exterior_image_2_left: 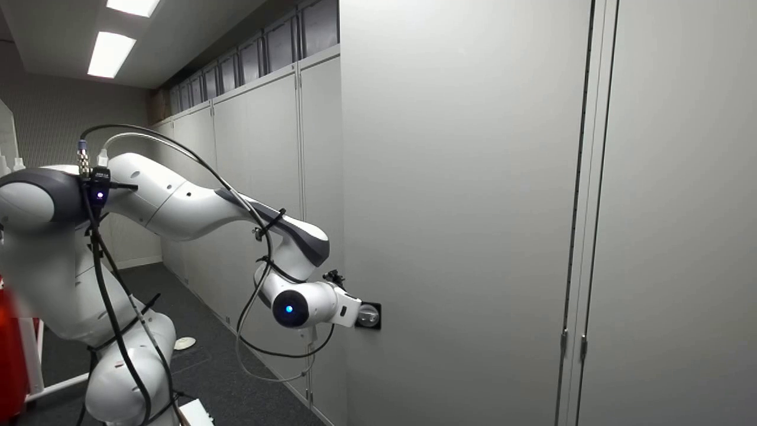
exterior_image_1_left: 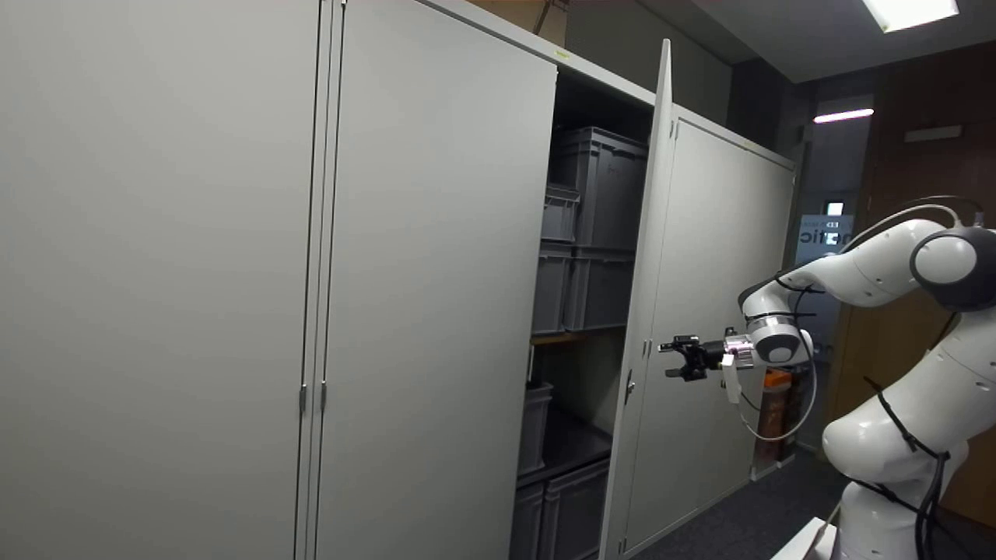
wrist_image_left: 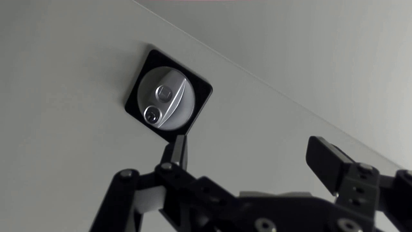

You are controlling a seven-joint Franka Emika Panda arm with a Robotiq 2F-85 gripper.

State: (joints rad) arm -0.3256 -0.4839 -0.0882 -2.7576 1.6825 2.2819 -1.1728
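Observation:
My gripper [wrist_image_left: 248, 145] stands open, with nothing between its fingers. In an exterior view the gripper [exterior_image_1_left: 668, 361] points level at the open cabinet door, a small gap showing between fingertips and door. Nearest to it is a round silver knob [wrist_image_left: 167, 96] on a black square plate, left of and above the jaws in the wrist view. One fingertip overlaps the plate's lower corner there; contact is not visible. That knob [exterior_image_2_left: 369, 316] sits near the free edge of the grey door [exterior_image_2_left: 461, 207]. Edge-on, the same door [exterior_image_1_left: 655, 194] stands out from the cabinet. The robot's hand hides the fingers in an exterior view.
Grey plastic boxes [exterior_image_1_left: 611, 194] fill shelves behind the open door. Closed cabinet doors [exterior_image_1_left: 436, 272] flank the opening, and more cabinets [exterior_image_2_left: 260, 148] line the wall behind the arm. Loose cables [exterior_image_1_left: 813, 397] loop below the wrist. A red object [exterior_image_2_left: 12, 355] stands beside the arm.

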